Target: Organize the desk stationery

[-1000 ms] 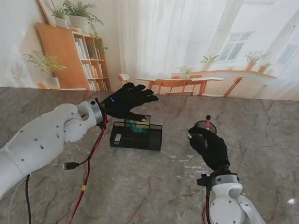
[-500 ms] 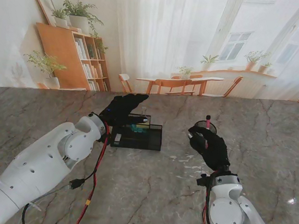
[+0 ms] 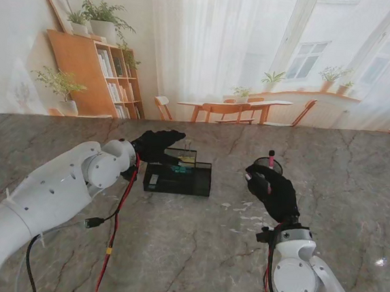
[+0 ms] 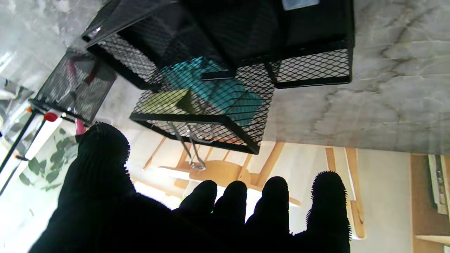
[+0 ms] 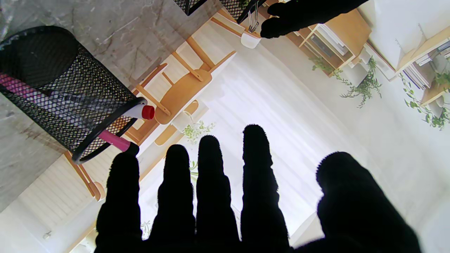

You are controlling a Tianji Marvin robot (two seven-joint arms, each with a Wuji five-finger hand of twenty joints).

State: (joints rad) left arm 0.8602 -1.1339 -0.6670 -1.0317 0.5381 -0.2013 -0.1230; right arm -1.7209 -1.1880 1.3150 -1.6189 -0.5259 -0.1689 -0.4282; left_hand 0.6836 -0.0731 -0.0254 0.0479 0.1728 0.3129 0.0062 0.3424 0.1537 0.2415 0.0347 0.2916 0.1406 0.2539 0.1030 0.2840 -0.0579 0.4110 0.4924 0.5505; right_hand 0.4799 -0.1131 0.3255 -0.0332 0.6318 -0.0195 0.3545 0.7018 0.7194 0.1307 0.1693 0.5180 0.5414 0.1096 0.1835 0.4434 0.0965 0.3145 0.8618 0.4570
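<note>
The left hand [image 3: 155,144] is spread and holds nothing, just beside the black mesh tray [image 3: 178,177] on the tabletop [image 3: 186,248]; the right hand [image 3: 273,192] is spread too, near the pen cup [image 5: 63,91]; reach in slowly and don't bump the tray.

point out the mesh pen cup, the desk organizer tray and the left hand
mesh pen cup [image 5: 52,88], right wrist view, on its mesh side wall
desk organizer tray [image 3: 202,182], stand view, on its front right wall
left hand [image 3: 155,144], stand view, on the back of the hand
</note>
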